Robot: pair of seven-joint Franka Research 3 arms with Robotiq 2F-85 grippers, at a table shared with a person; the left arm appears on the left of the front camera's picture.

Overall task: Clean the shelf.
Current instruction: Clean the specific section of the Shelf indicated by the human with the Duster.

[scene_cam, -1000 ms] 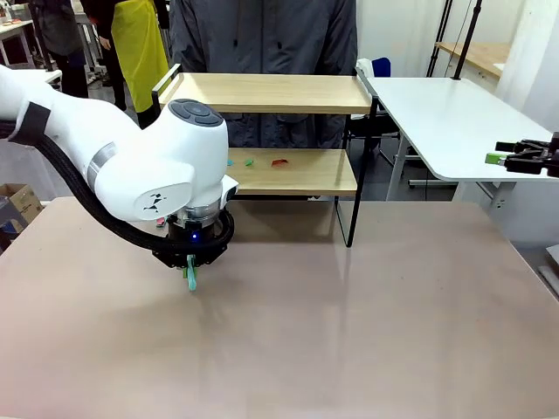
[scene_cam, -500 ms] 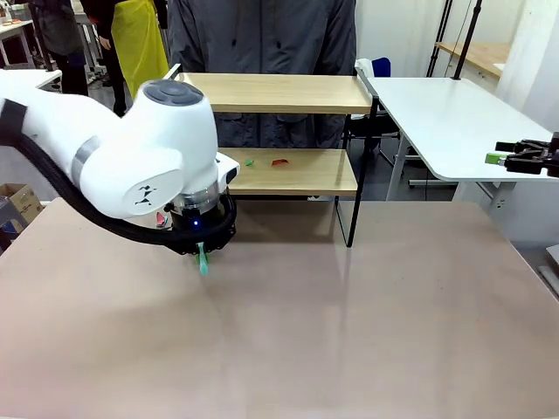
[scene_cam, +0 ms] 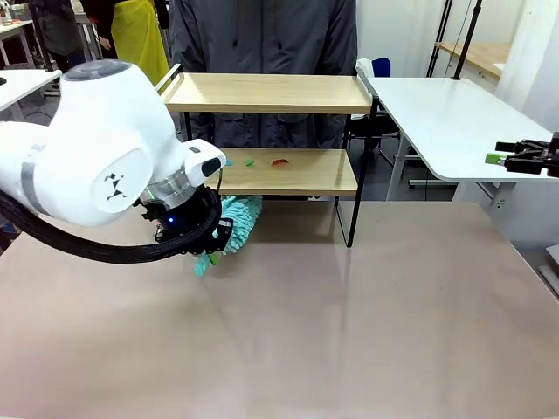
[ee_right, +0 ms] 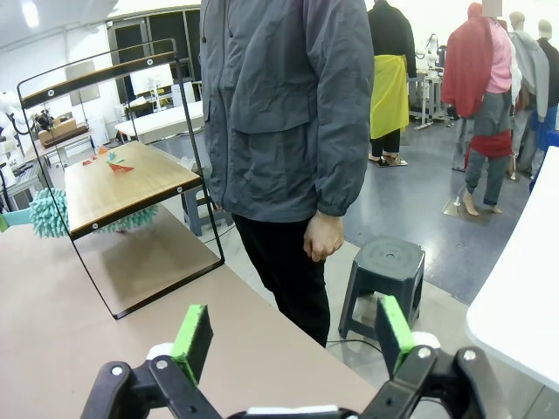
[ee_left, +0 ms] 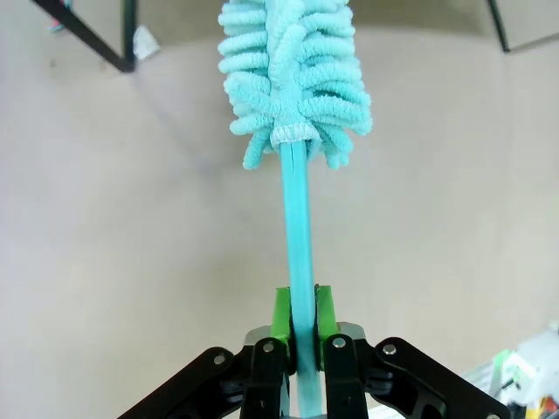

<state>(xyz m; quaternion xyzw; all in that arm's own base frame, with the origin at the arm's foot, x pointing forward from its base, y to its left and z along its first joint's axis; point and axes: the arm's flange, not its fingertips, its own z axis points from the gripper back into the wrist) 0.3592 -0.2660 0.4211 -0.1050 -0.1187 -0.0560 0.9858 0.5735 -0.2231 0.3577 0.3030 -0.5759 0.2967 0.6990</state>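
- Standing at the far edge of the bench (scene_cam: 349, 332), the shelf (scene_cam: 288, 92) is seen directly before a person (scene_cam: 262, 35) in a grey jacket.
- Small scraps (scene_cam: 279, 161), red and green and possibly paper, are scattered on its lower board.
- A teal duster (ee_left: 297, 70) is clamped by its handle between the closed fingers of the left gripper (ee_left: 301, 305), with its fluffy head low, reaching in under the lower board.
- The shelf's left end is partly hidden by the left arm (scene_cam: 96, 166).
- The right gripper (ee_right: 293, 334) is held with fingers spread wide and empty, off to the right beside a white table (scene_cam: 445, 113).

Robot lab hall, white worktables (scene_cam: 437, 113), black tripod stands (scene_cam: 468, 35), stool (ee_right: 389, 262) on grey floor (ee_right: 419, 196)
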